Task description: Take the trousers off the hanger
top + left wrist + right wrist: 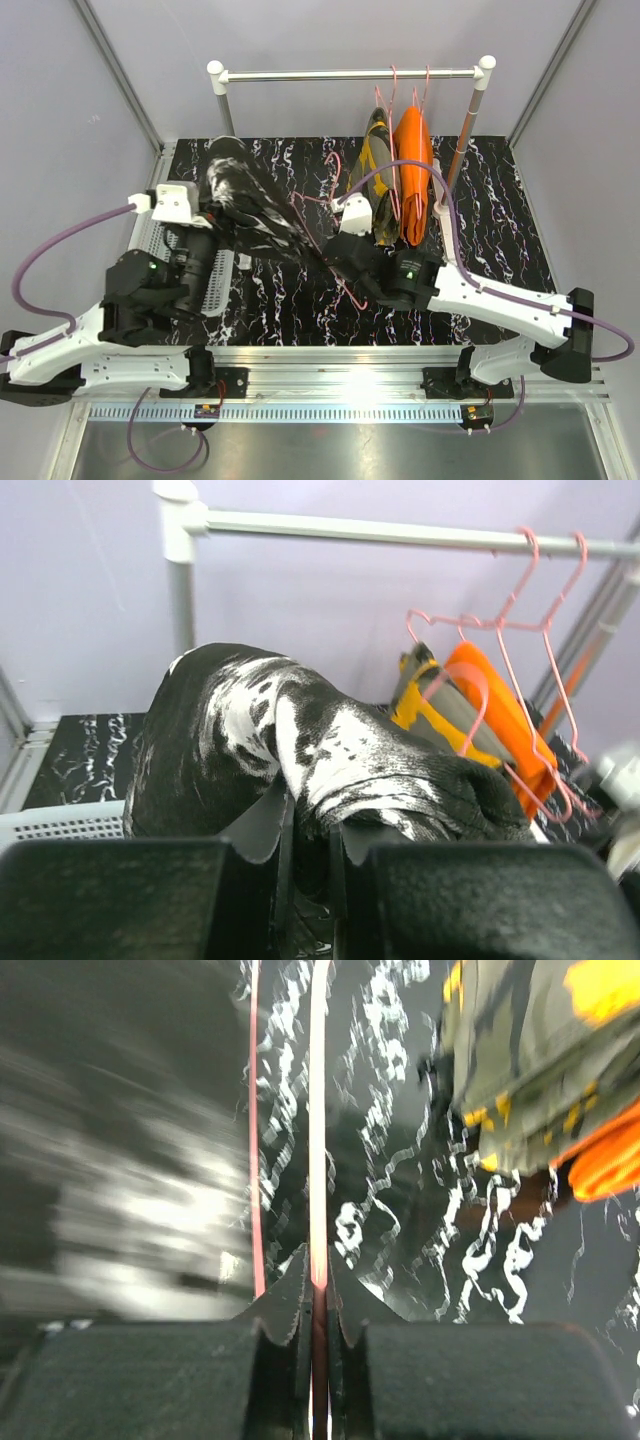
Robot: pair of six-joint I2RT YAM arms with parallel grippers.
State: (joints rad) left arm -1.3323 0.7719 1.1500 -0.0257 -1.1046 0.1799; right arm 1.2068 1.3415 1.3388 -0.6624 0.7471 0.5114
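The black-and-white patterned trousers (250,205) are stretched over the table between the two arms. My left gripper (218,215) is shut on a fold of the trousers (300,730), and the cloth fills the gap between its fingers (312,830). The pink wire hanger (352,290) runs from the trousers toward the right arm. My right gripper (338,252) is shut on one wire of the hanger (318,1110), pinched between its fingertips (318,1270). A second hanger wire (254,1140) passes just left of them. The trousers (120,1230) are a blur at the left of the right wrist view.
A metal rail (350,74) spans the back, carrying an orange garment (413,170) and a yellow-grey garment (375,160) on pink hangers (520,620). A white slatted basket (150,240) sits at the table's left edge. The purple cables loop beside both arms.
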